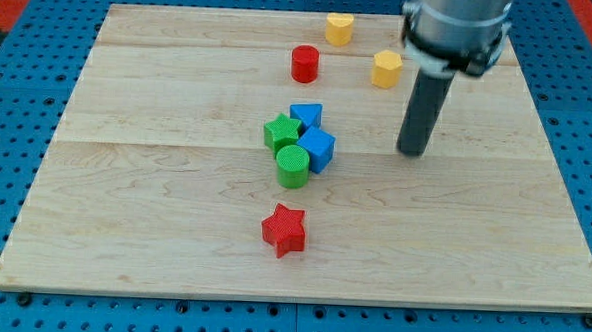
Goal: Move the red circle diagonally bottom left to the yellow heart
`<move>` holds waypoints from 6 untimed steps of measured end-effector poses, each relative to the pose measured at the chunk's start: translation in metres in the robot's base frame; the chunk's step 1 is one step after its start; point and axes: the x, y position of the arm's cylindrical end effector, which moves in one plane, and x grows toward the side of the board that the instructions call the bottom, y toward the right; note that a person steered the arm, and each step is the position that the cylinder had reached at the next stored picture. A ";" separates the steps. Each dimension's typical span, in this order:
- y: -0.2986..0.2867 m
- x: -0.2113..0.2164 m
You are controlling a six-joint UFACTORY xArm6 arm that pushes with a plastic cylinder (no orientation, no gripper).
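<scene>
On the wooden bench (154, 210), the green star (281, 131) stood at the left of a tight cluster, touching the green cylinder (292, 166) below it. The red star (284, 230) lay apart, lower down. The red circle (304, 63) was near the view's top, just left and below the yellow heart (339, 29). Two blue blocks (313, 137) closed the cluster. The yellow hexagon (386, 68) came next. My tip (413, 151) stood well right of the cluster; there was no pincer, only the rod.

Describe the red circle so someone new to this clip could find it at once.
Start at the wooden board's top edge, near its middle. The red round plastic block stands there, below-left of a yellow block. It is the only red cylinder; the other red block is a star near the bottom.
</scene>
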 end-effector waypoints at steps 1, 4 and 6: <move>-0.036 -0.063; -0.272 -0.110; -0.319 -0.109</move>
